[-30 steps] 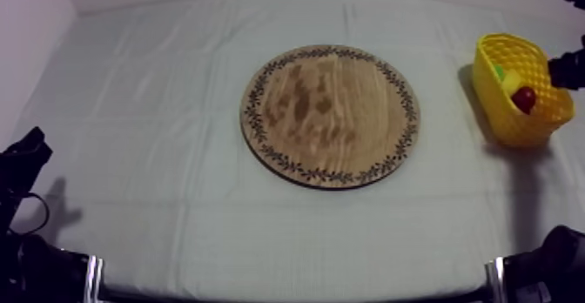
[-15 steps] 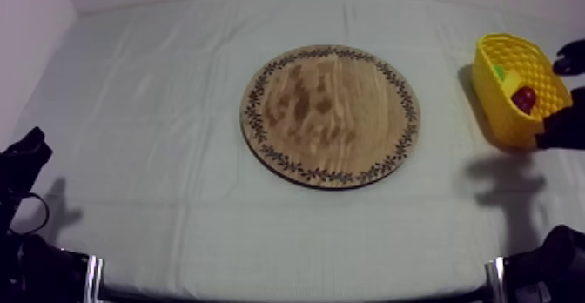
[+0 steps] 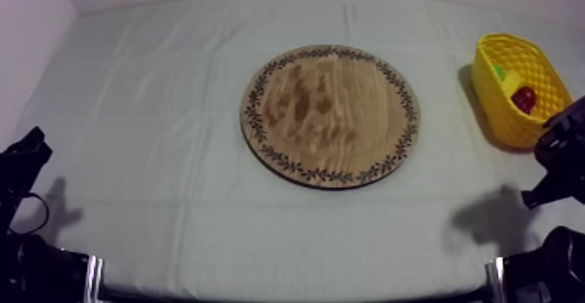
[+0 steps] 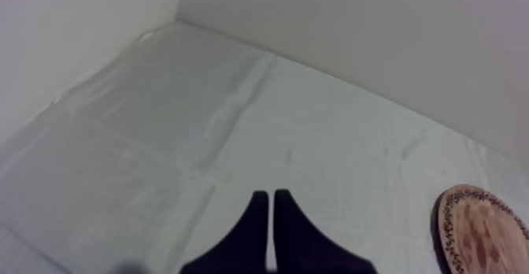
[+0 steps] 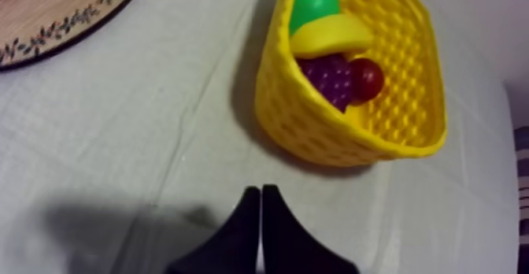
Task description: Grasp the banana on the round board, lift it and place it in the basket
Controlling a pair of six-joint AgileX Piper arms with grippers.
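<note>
the banana [image 5: 331, 37] is not on the wooden board [image 3: 331, 115], whose face is bare; it lies inside the yellow basket [image 5: 315, 127] at the right side of the table, resting on the bunch of grapes [image 5: 331, 76], with the pear [image 5: 312, 1] just behind it and the small red fruit [image 5: 367, 79] beside the grapes. the right gripper [image 5: 260, 194] hangs over the cloth [image 3: 174, 106] near the basket's outer wall, apart from it, its two black fingers pressed together into a narrow wedge with nothing between them. the left gripper [image 4: 271, 202] sits low at its own side of the table, well apart from the board, its fingers likewise closed flat on each other and holding nothing. judging from how things lie, the placing is done and nothing is left to carry. as for the banana itself, it looks like a light, stiff, hollow toy with a smooth skin, so it would likely take a firm pinch without harm but could skid out of the fingers. the safest hold would be across the middle of its curve, with the fingers on its two flatter sides, not at the tapering ends, where it would tend to swing or pivot.
</note>
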